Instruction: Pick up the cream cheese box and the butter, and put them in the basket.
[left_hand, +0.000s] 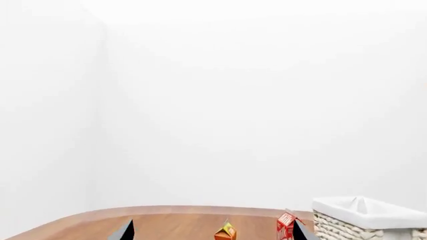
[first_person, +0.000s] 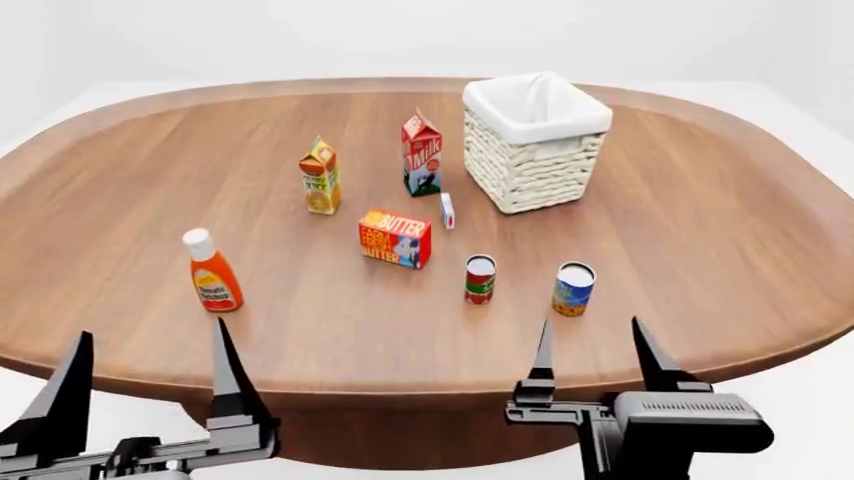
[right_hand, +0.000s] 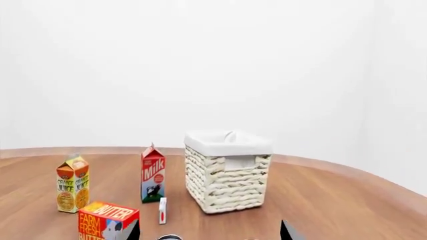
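Though small, "BUTTER" on butter (first_person: 394, 238)

Place: we're looking at a bare simulated test room.
Evidence: blank white walls ring the oval wooden table (first_person: 747, 250).
Props: grocery packages stand near the basket (first_person: 534, 145), no furnishings.

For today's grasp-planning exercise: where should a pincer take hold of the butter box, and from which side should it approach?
Grip the butter across its two flat long faces, coming down from above. It stands alone on the table, top edge exposed, and the cream cheese box stands apart, so open fingers should probably fit.
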